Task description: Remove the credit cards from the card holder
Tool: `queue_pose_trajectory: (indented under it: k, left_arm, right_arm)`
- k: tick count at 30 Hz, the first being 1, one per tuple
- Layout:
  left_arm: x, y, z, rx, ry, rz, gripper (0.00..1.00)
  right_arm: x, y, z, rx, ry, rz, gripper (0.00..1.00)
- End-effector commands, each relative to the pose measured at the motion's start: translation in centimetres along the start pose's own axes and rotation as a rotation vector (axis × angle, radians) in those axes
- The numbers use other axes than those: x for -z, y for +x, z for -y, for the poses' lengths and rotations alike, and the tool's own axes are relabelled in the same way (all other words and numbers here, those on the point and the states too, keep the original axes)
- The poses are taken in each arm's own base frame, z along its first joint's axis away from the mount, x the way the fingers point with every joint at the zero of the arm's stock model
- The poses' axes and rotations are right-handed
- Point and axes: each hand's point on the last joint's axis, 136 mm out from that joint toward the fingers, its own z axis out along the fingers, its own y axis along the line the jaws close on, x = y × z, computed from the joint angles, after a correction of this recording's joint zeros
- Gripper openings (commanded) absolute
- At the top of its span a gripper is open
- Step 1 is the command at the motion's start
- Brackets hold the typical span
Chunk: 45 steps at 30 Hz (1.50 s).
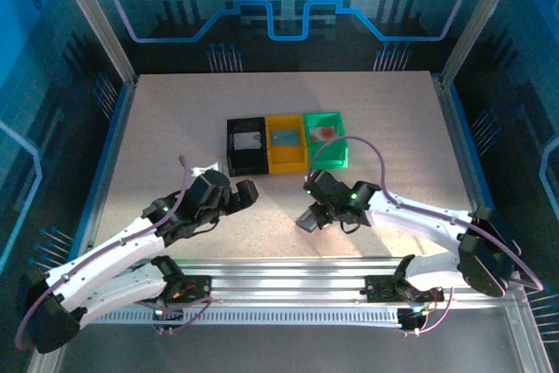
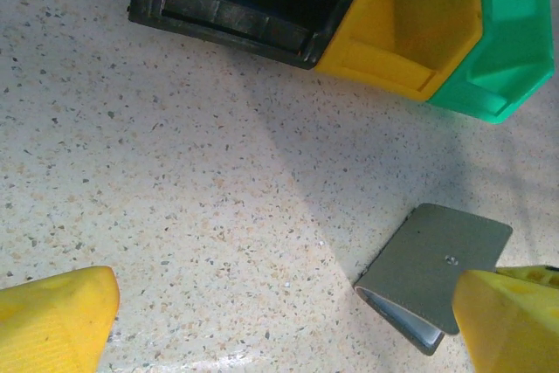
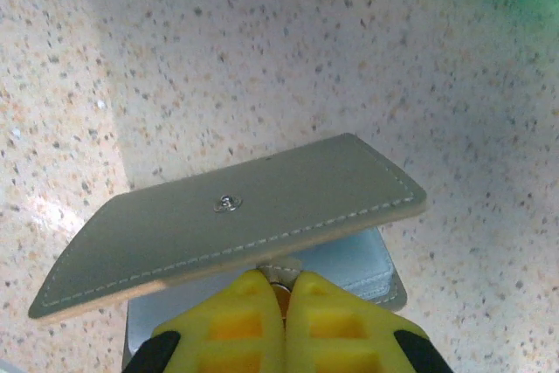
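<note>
Top view: card holder (image 1: 307, 221) is a small flat grey wallet near the front middle of the worktop (image 1: 175, 128), well apart from the bins. Right gripper (image 1: 314, 213) is on it, jaws closed on its edge. Can't tell from here whether it rests on the worktop or hangs just above. Left gripper (image 1: 245, 192) sits to its left, apart from it, holding nothing. Count: one card holder and three bins in a touching row, black bin (image 1: 247, 162), yellow bin (image 1: 286, 162), green bin (image 1: 336, 156). Three credit cards, one per bin: whitish card (image 1: 249, 140) in the black, bluish card (image 1: 286, 138) in the yellow, pale card with red round mark (image 1: 325, 132) in the green.

Left wrist: left gripper (image 2: 284, 303) jaws wide, only bare worktop (image 2: 175, 172) between them. Card holder (image 2: 432, 268) lies by the right-hand yellow fingertip (image 2: 507, 321), which covers part of it. Grey outer face up and tilted, small metal stud showing, paler layers at the lower edge. Black bin (image 2: 227, 15), yellow bin (image 2: 410, 32) and green bin (image 2: 515, 41) run along the top.

Right wrist: right gripper (image 3: 272, 284) jaws pinched shut on the near edge of the card holder (image 3: 262, 216). Grey stitched flap with rounded corners and a snap stud (image 3: 226, 203) stands open above a pale blue-grey pocket layer (image 3: 349, 264). Flap extends away from the jaws over speckled worktop (image 3: 262, 58).
</note>
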Motion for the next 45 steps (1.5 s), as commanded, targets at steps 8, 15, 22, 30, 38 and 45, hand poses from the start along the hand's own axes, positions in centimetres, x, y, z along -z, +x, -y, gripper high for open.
queue_pose_trajectory:
  k: [8,15,22,30,38,45]
  left_arm:
    - [0.5,1.1,-1.8,0.054,-0.018,-0.006,0.99]
    - [0.7,1.6,-2.3,0.100,0.007,0.005,0.97]
    - [1.2,1.5,-3.3,0.145,0.009,0.048,0.96]
    - [1.4,1.1,-3.5,0.166,0.011,0.079,0.96]
    - [1.0,1.6,-3.4,0.174,0.010,0.060,0.96]
    - [1.1,1.9,-3.7,0.175,0.005,0.060,0.96]
  right_arm:
    - [0.9,-4.8,-4.5,0.170,-0.065,0.094,0.00]
    - [0.3,-4.1,-7.4,0.261,-0.076,0.073,0.00]
    - [0.0,-0.7,-5.9,0.207,-0.077,0.026,0.00]
    - [-1.7,4.6,-1.3,0.065,0.007,-0.085,0.00]
    - [-2.1,3.3,0.9,-0.107,-0.058,-0.064,0.06]
    - [-1.6,0.8,1.0,-0.113,-0.075,-0.030,0.21]
